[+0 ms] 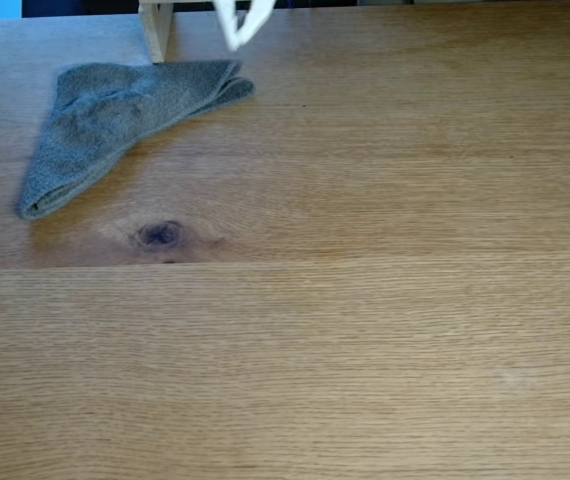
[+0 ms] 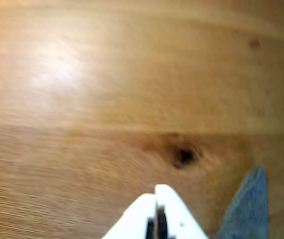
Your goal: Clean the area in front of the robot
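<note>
Your table (image 1: pixel 385 330) fills nearly the whole fixed view, a broad light-brown oak top with a straight plank seam running across it about halfway down. The wrist view shows the same wood (image 2: pixel 82 99), blurred, with a bright patch of glare at upper left.

Next in size is the grey cloth (image 1: pixel 115 125), lying crumpled and folded at the upper left of the fixed view, one end near the top edge and the other tapering down toward the left. In the wrist view you only get a corner of it (image 2: pixel 249 209) at the lower right.

A pale wooden post (image 1: pixel 156 28) stands at the top edge, just behind the cloth.

Your gripper (image 1: pixel 239 38) pokes in at the top of the fixed view, right of the post and above the cloth's upper end. In the wrist view the gripper (image 2: pixel 156 191) has its white fingers pressed together, holding nothing.

Smallest, the dark knot (image 1: pixel 160 234) sits just above the seam, below the cloth; the wrist view shows the knot (image 2: pixel 183 156) ahead of the fingertips.
</note>
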`<state>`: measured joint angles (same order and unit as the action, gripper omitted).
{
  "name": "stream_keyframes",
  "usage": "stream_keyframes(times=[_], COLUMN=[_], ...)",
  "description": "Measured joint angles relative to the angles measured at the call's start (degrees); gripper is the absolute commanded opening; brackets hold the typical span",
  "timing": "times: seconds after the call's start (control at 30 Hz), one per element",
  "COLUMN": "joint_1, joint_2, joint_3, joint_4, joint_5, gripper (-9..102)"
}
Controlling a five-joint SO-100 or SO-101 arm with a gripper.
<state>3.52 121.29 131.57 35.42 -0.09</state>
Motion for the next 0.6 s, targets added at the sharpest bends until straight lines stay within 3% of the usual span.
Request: stream_keyframes(times=[0.13, 0.43, 0.6], joint_1=[-2.5, -3.6, -3.5], joint_2=[8.6, 26.6, 36.5], joint_3=[0.1, 3.3, 16.9], joint_4=[6.8, 36.8, 38.4], joint_5=[2.9, 11.2, 10.2], gripper=[0, 0, 0])
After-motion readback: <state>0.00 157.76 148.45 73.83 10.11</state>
